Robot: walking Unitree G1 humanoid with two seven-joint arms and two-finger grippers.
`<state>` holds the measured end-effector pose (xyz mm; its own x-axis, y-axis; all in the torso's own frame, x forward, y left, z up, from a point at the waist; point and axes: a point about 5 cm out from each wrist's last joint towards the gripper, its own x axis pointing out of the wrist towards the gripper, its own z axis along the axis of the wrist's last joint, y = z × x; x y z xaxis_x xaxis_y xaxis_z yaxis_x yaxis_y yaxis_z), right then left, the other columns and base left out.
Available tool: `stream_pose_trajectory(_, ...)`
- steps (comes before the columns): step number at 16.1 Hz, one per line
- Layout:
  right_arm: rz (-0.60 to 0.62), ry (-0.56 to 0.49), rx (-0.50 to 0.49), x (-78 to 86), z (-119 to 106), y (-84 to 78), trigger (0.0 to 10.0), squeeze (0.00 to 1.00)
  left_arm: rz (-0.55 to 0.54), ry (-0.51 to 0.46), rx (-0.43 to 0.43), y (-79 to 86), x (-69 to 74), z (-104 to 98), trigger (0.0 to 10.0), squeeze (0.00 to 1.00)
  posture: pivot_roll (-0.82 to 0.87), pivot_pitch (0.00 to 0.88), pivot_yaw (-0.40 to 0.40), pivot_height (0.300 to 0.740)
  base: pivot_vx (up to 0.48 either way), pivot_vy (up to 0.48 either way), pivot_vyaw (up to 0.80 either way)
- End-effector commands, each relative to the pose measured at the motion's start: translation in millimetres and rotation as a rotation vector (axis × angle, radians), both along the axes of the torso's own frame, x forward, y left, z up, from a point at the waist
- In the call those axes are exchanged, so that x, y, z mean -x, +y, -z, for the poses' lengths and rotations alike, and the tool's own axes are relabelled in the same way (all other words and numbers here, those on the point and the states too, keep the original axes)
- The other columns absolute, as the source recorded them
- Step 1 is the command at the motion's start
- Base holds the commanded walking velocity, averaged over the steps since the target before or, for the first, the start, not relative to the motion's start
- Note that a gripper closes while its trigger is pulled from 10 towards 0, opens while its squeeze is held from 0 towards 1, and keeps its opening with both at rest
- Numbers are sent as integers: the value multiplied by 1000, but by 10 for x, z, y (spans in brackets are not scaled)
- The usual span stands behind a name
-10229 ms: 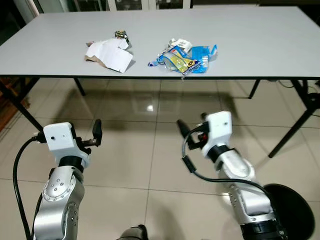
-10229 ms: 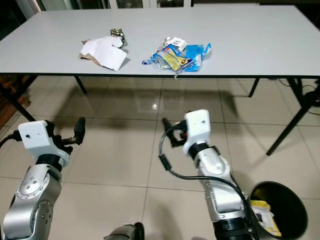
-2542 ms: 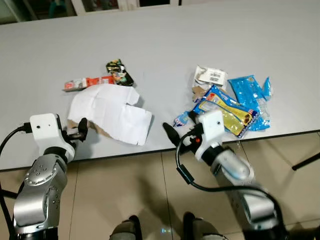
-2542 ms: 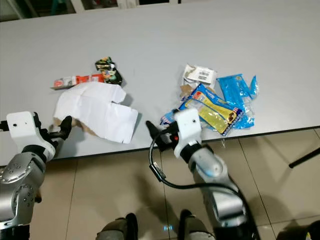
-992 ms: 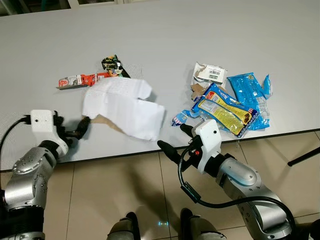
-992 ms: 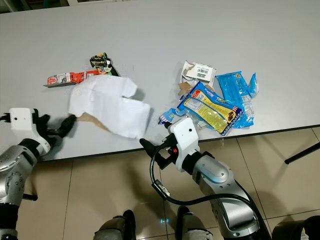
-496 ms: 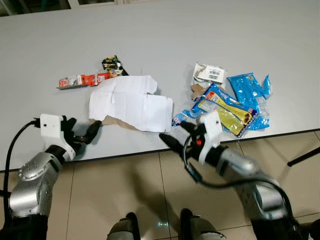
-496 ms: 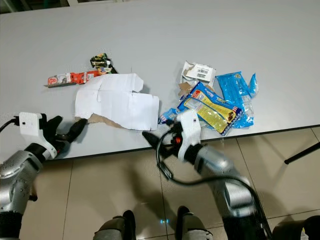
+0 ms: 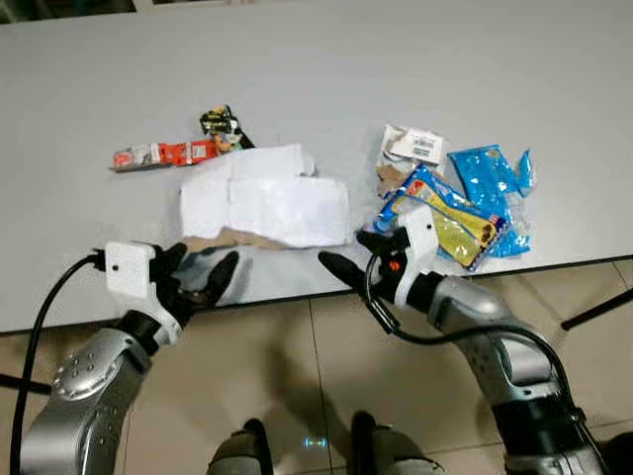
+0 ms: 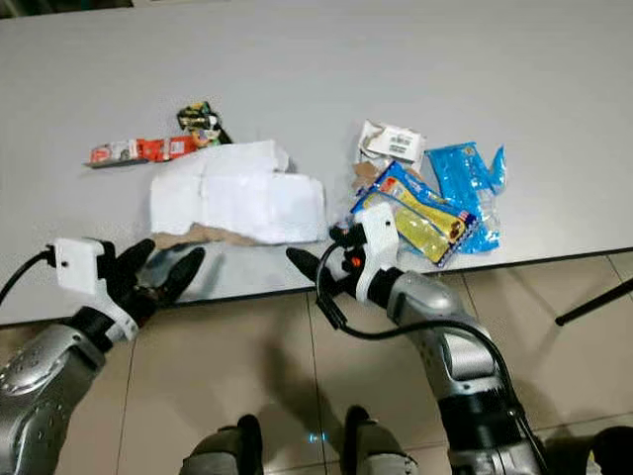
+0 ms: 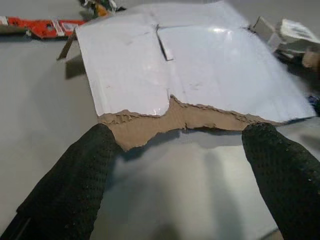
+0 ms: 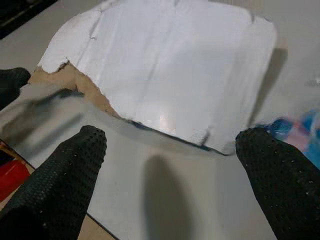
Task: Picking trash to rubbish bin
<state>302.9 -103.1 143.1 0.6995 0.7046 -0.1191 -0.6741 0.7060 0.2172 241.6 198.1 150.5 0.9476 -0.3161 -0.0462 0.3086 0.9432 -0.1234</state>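
A torn white cardboard sheet (image 9: 262, 203) with a ragged brown edge lies flat near the front of the grey table (image 9: 396, 69). My left gripper (image 9: 203, 280) is open at the table's front edge, just short of the sheet's brown torn edge (image 11: 175, 117). My right gripper (image 9: 348, 253) is open at the sheet's right front corner (image 12: 220, 140), fingers spread on either side of it. Neither holds anything. A pile of blue and yellow snack wrappers (image 9: 450, 213) lies right of the sheet.
Behind the sheet lie a red wrapper (image 9: 163, 155) and a dark crumpled wrapper (image 9: 223, 124). A crumpled white label (image 9: 415, 145) lies at the back of the wrapper pile. Tiled floor (image 9: 297, 376) shows below the table edge, with a dark bin rim (image 10: 615, 463) at the right corner.
Both grippers have closed in on the white sheet from the table's front edge. The left gripper's fingers still stand wide apart. The sheet lies flatter and a little further right.
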Motion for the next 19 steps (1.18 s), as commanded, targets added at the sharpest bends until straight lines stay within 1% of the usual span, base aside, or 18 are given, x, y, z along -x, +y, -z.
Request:
stream_pose_trajectory(1,0,3,-21,-8,20,-3,10000,1000,-8,4,-1,-8,41,-43,10000,0,44,261,7,740,0,0,0)
stream_pose_trajectory(7,-10,-9,-21,-30,38,-5,10000,1000,32,28,21,-180,163,-155,10000,0,60,269,15,740,0,0,0)
stream_pose_trajectory(9,-7,7,-64,-53,25,23,10000,1000,51,40,40,-281,219,-148,10000,0,71,269,20,740,0,0,0)
stream_pose_trajectory(12,-41,20,-95,-16,53,142,10000,1000,48,56,44,-376,265,-138,10000,0,82,267,25,740,0,0,0)
stream_pose_trajectory(13,-50,18,-100,0,55,186,10000,1000,25,42,27,-389,269,-139,10000,0,89,265,31,740,0,0,0)
stream_pose_trajectory(15,-77,3,-87,50,67,272,10000,1000,-6,19,46,-406,265,-154,10000,0,91,263,35,740,0,0,0)
stream_pose_trajectory(16,-93,-3,-80,65,78,302,10000,1000,2,6,60,-427,268,-188,10000,0,96,263,36,740,0,0,0)
stream_pose_trajectory(18,-115,-21,-56,55,110,351,10000,1000,27,5,61,-461,297,-221,10000,0,101,263,38,740,0,0,0)
stream_pose_trajectory(19,-131,-20,-75,30,83,384,10000,1000,34,13,49,-463,319,-205,10000,0,111,262,41,740,0,0,0)
